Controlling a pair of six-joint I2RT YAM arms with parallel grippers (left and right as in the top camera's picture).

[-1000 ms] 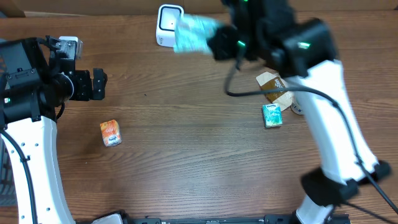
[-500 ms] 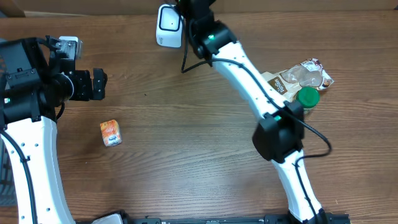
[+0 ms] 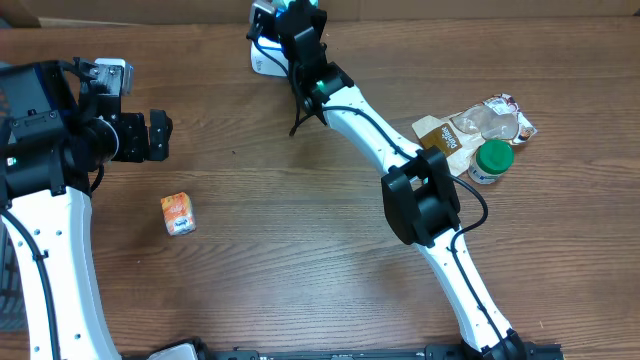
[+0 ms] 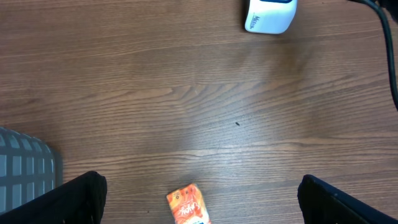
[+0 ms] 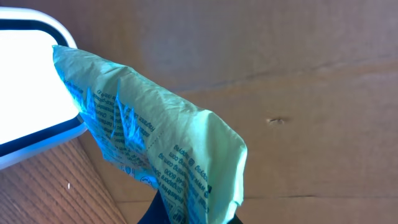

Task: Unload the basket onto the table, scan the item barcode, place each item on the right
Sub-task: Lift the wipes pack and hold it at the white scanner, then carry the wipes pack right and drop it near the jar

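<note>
The right gripper is clamped tight on a green packet, right over the white scanner. The left gripper hangs wide open and empty above the table.

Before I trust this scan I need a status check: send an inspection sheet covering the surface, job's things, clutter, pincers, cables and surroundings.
Surface: brown wooden table, no spills seen.
Job's things: white scanner at the far edge; teal printed packet held up beside its lit window.
Clutter: small orange carton; crumpled snack bags; green-lidded jar.
Pincers: right pincer shut on the packet; left pincer open, holding nothing.
Cables: black cable running along the right arm.
Surroundings: cardboard wall behind the table; grey gridded bin at the left.
</note>
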